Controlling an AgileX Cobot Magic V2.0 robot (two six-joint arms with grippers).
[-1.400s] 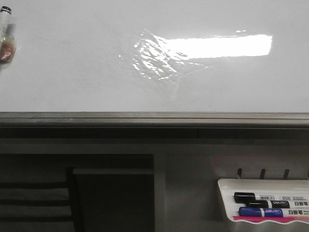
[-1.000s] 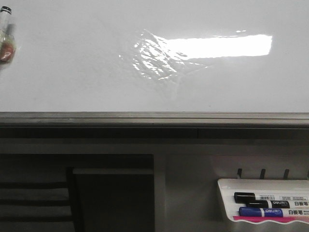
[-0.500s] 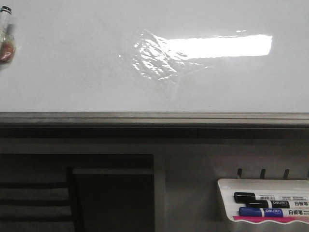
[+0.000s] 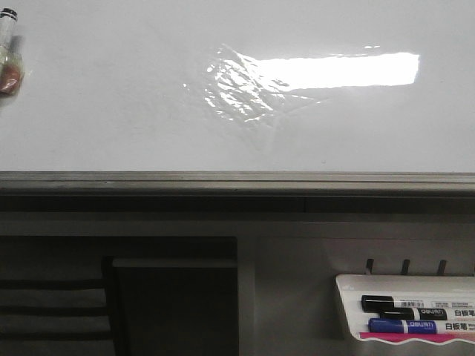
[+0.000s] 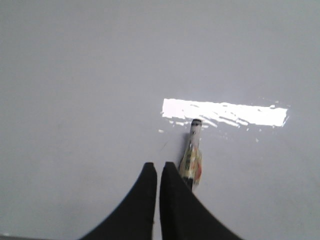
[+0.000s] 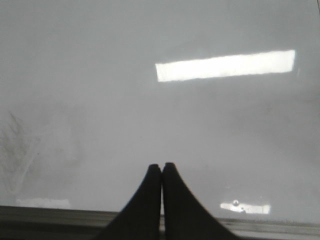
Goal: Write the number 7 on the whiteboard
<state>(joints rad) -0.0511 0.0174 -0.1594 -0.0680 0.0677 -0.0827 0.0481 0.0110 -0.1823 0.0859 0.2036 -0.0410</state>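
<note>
Whiteboard point(image 4: 111, 111) blank ahead, no 7 written on it; bright reflection and wrinkled film patch point(image 4: 237, 93) mid-board, grey edge below. Left gripper point(image 5: 158, 172) nearly closed, a narrow gap between its fingers, holding nothing; a pen point(image 5: 191, 152) lying on the board just beyond its tips. Right gripper point(image 6: 161, 172) likewise closed and empty, over the board near its edge. Small white tray point(image 4: 349, 297) holding two black markers point(image 4: 404, 303) and a blue marker point(image 4: 412, 325).
</note>
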